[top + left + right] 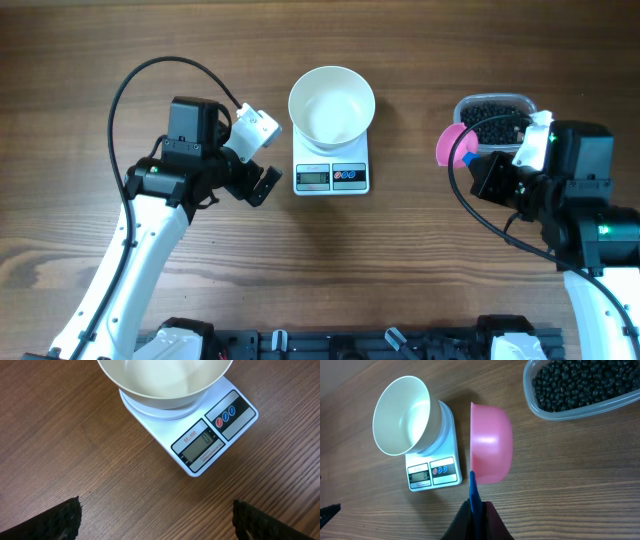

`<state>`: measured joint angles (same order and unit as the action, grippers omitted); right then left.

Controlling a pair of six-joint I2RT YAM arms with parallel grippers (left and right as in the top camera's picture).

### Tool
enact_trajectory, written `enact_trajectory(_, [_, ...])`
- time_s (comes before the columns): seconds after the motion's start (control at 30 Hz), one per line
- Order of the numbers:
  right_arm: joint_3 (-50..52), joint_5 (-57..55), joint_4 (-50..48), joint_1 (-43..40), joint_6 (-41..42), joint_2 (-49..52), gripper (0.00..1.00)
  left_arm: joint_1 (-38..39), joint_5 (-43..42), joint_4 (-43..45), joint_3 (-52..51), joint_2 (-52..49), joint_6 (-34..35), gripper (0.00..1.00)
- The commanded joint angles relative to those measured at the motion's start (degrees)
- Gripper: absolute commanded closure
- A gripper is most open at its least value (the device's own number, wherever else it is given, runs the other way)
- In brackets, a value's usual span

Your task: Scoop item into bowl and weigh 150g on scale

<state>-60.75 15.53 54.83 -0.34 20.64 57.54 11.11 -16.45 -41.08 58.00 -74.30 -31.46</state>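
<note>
Pincer states first: the right pincer [476,521] is clamped tight on the thin blue handle of the pink scoop [491,450], while the left pincer [157,522] hangs empty with its jaws spread wide over the bare desk [75,445], near the left side of the scale. By the look of it the task has barely begun. The clear tub [540,409] sits well to the right and is heaped with black beans [580,385]; the white bowl [400,415] stands on the scale [432,472] and is quite empty; the display seems to read zero, so the setting-up appears done and every scoopful and the weighing itself are left to do. The pink scoop is held on its side between scale and tub, just beside the tub's left edge, and no beans show in it. The beans lie ahead and to the right of the right pincer, near but apart from the scoop's rim; they are well apart from the left pincer, with scale and bowl between.
</note>
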Motion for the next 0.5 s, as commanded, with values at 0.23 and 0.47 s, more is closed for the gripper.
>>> enact_trajectory(0.23, [-0.7, -0.5, -0.1, -0.3, -1.1, 0.0, 0.96, -0.2, -0.7, -2.4, -0.8, -0.1, -6.9, 0.00])
enact_trajectory(0.47, [-0.7, -0.6, -0.1, -0.3, -1.1, 0.0, 0.96, -0.5, -2.4, -2.6, -0.8, -0.1, -14.7, 0.00])
